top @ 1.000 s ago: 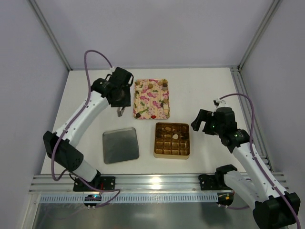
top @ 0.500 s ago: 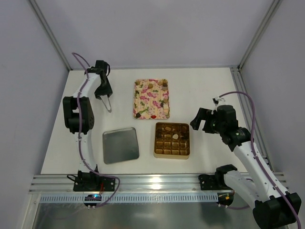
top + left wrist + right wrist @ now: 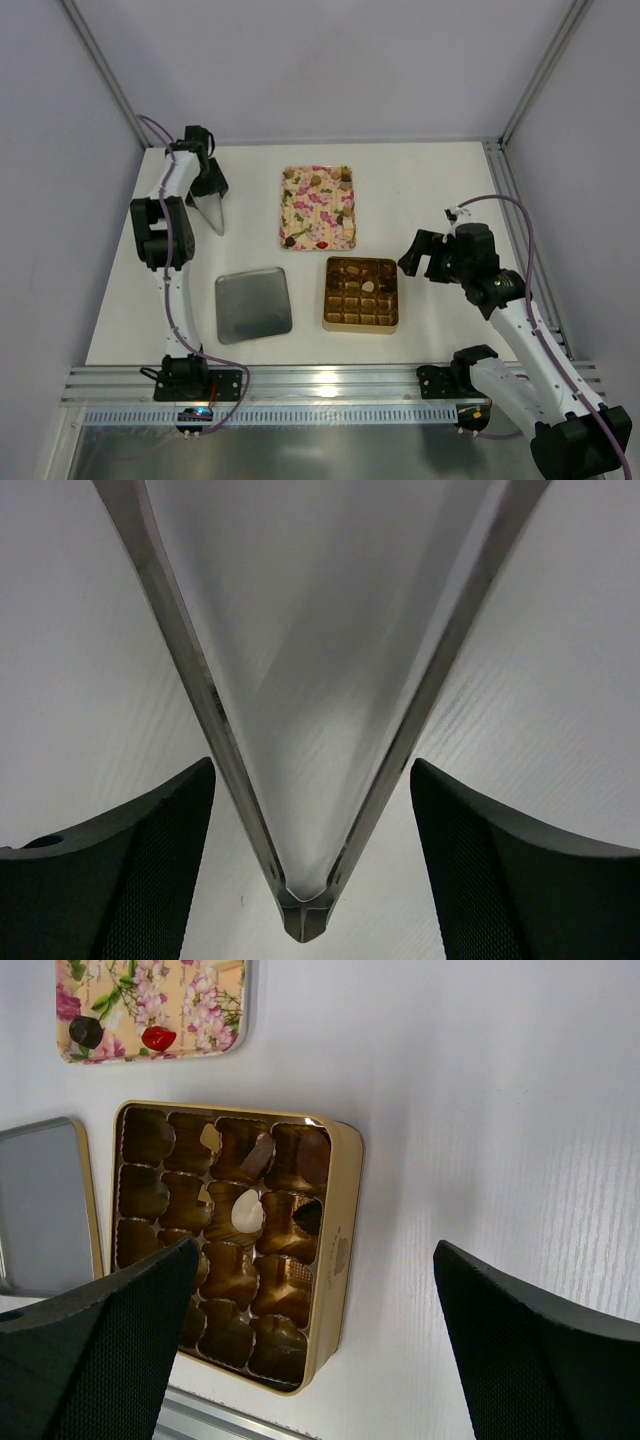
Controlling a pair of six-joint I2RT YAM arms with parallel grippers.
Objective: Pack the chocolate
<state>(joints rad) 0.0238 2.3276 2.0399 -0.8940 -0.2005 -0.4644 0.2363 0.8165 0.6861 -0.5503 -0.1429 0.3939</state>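
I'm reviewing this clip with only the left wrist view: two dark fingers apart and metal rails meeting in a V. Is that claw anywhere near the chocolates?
Observer: No. The left claw hangs over the far-left area of the table, well apart from the pink floral tray holding the loose chocolates.
Operator: Anything in the box?
Observer: The gold box has a pale chocolate in a middle cell; most cells look empty.
Operator: And the other arm?
Observer: The right claw is open, empty, just right of the box.
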